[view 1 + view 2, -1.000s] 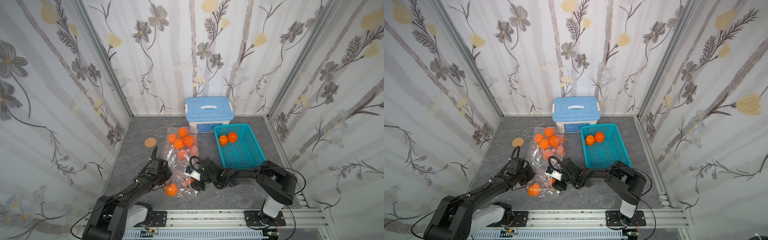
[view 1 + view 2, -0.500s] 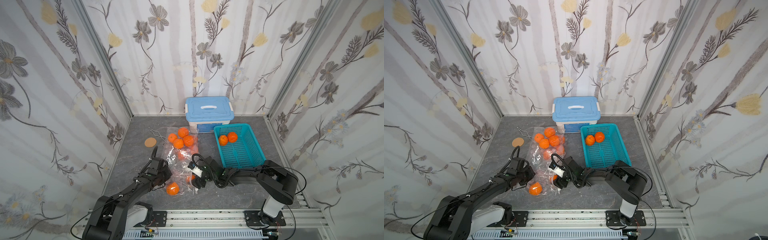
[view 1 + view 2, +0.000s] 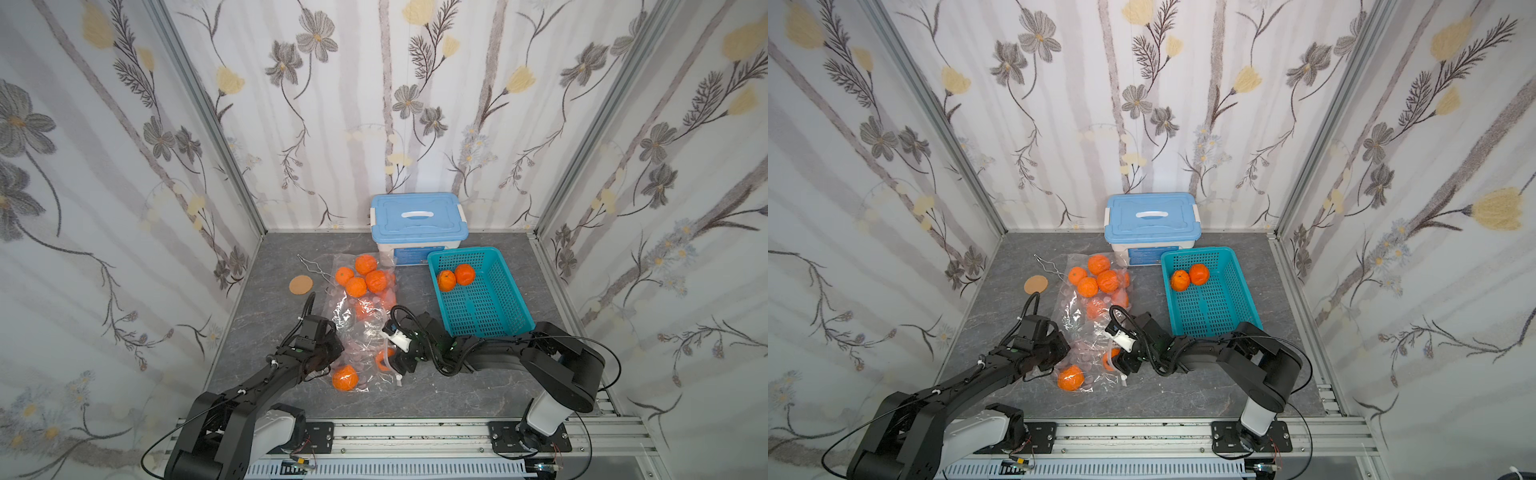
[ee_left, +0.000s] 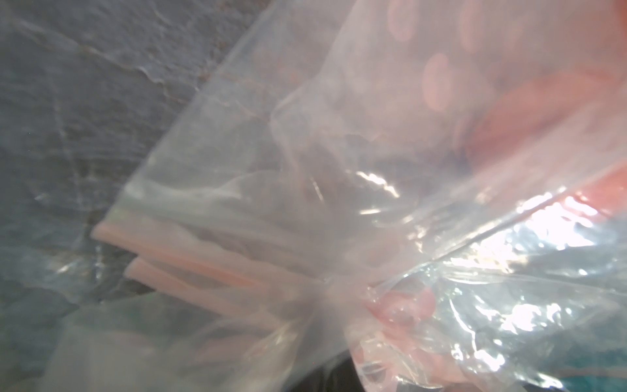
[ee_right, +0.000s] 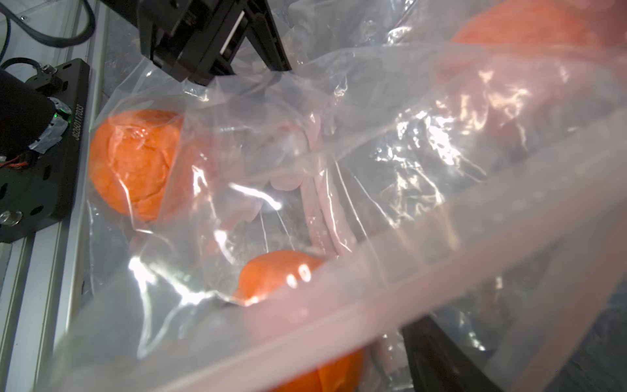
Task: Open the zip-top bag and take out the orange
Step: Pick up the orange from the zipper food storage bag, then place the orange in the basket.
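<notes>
Pinching thin, slippery bag (image 3: 358,328) film with my left end effector (image 3: 330,358), clamped tight; right end effector (image 3: 394,360) spread unreadable under plastic. Orange (image 3: 345,379) sits inside on desk (image 3: 436,395): firm, round; grip across its middle.

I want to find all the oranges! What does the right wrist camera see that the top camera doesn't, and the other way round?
Only the right wrist view: the small number printed on the black base plate, readable this close. Only a top view: the teal basket holding two oranges, the blue-lidded box and the round tan disc. Both: the zip-top bag and the orange nearest the front rail.
</notes>
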